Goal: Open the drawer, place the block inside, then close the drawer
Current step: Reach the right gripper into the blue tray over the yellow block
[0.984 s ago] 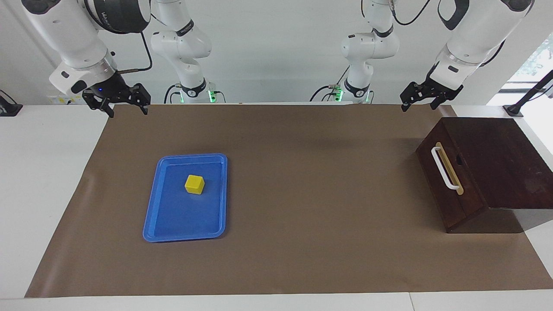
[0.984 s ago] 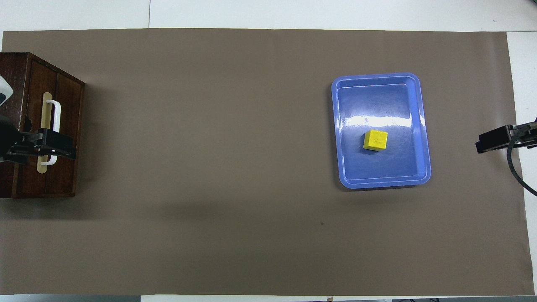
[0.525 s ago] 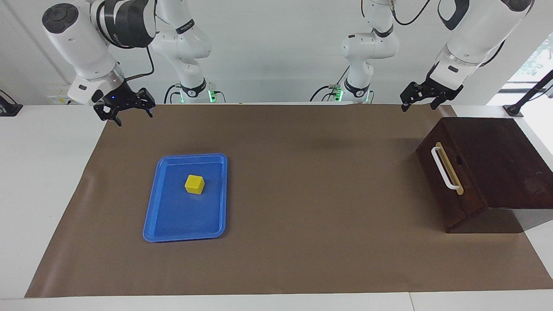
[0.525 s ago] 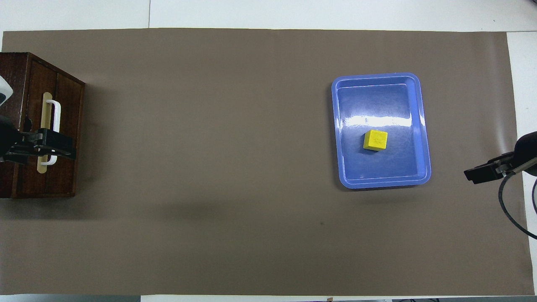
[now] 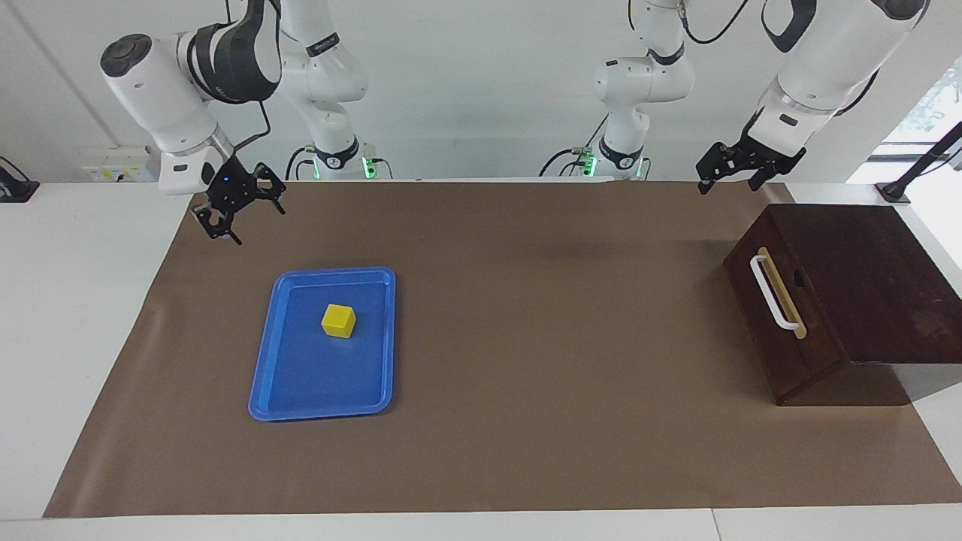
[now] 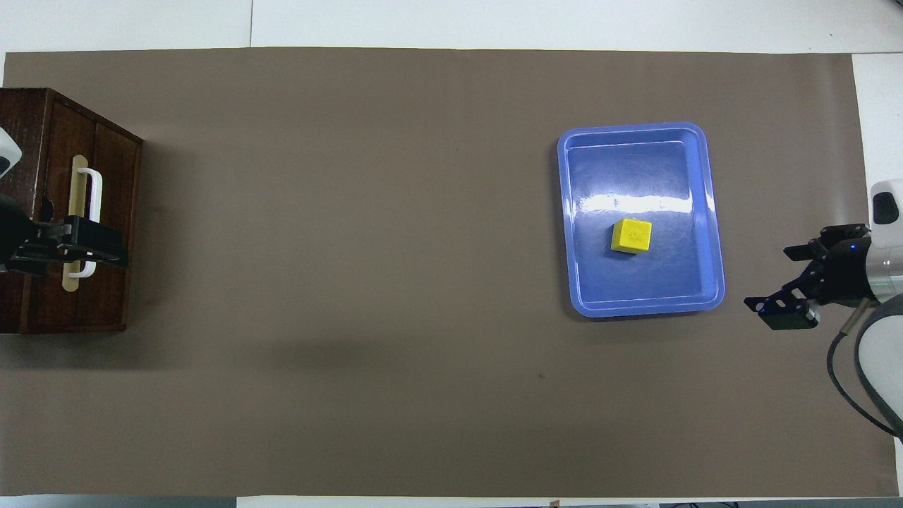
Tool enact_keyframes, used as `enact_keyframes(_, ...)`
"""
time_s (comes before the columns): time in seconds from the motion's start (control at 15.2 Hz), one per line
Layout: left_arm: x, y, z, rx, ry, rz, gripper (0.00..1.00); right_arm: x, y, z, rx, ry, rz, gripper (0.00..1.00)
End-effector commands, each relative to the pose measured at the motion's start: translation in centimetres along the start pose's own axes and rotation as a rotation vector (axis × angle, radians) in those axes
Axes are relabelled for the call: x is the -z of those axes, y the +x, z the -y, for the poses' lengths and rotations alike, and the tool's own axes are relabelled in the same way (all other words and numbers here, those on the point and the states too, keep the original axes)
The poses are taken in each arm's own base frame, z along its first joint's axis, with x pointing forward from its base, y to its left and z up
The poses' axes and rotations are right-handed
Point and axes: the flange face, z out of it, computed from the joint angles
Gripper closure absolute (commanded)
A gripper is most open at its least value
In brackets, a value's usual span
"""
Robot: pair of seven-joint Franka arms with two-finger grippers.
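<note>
Drawer (image 5: pixel 782 315) shut flush in dark wooden cabinet (image 5: pixel 872 278) at the left arm's end of the bench (image 5: pixel 75 315); white bar handle (image 5: pixel 772 293) untouched. Block (image 5: pixel 338 320) seated upright in blue tray (image 5: pixel 323 376), toward the tray end nearer the robots, clear of the rim. Tray flat on brown mat (image 5: pixel 541 361), toward the right arm's end, well apart from the cabinet.

Right gripper (image 5: pixel 239 207) raised over the mat at the right arm's end, beside the tray and not above it; fingers spread wide, holding nothing. Left gripper (image 5: pixel 733 171) raised over the mat, beside the cabinet, waiting; fingers wide apart, holding nothing, no contact with handle or cabinet. In the overhead view left gripper (image 6: pixel 85 243) overlaps the handle only by line of sight.
</note>
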Motion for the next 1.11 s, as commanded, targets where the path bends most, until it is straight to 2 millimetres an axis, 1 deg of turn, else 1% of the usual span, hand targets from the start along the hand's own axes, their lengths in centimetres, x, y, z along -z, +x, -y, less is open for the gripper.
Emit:
enact_keyframes(0.0,0.3,-0.5,0.2,-0.002,-0.010,0.006,0.00,-4.1,0.5,-1.8,0.178,0.043,-0.113,0.00)
enact_keyframes(0.13,0.4,-0.3,0.2,-0.002,-0.010,-0.008,0.00,-6.1,1.3,-2.7,0.232,0.048,-0.178,0.00)
enact_keyframes(0.2,0.8,0.4,0.6,0.004,-0.004,-0.058,0.00,-7.0,1.7,-2.8,0.239,0.063,-0.210,0.00)
enact_keyframes(0.26,1.0,0.6,1.3,0.012,0.005,-0.086,0.00,-8.2,3.0,-2.3,0.271,0.076,-0.250,0.00)
enact_keyframes(0.33,1.1,0.8,2.4,0.044,0.003,-0.092,0.00,-9.4,3.6,-2.5,0.311,0.067,-0.284,0.00)
enact_keyframes(0.39,1.2,0.7,2.2,0.043,0.003,-0.093,0.00,-10.3,3.7,-3.1,0.342,0.050,-0.315,0.00)
enact_keyframes(0.52,1.6,0.7,2.2,0.039,0.007,-0.112,0.00,-10.9,3.9,-3.6,0.369,0.018,-0.356,0.00)
enact_keyframes(0.66,1.4,1.5,2.5,0.027,0.084,-0.178,0.00,-11.8,5.0,-2.9,0.359,0.028,-0.382,0.00)
enact_keyframes(0.79,-0.4,2.9,2.9,0.017,0.121,-0.228,0.00,-11.9,5.4,-2.8,0.343,0.000,-0.397,0.00)
enact_keyframes(0.85,-1.1,3.6,3.5,0.017,0.133,-0.263,0.00,-12.5,5.5,-2.8,0.332,0.008,-0.402,0.00)
enact_keyframes(0.92,-2.1,4.2,3.8,0.010,0.156,-0.279,0.00,-13.5,5.4,-3.0,0.309,0.022,-0.410,0.00)
enact_keyframes(1.05,-4.3,5.6,3.9,-0.017,0.221,-0.286,0.00,-14.0,5.4,-3.4,0.321,0.027,-0.411,0.00)
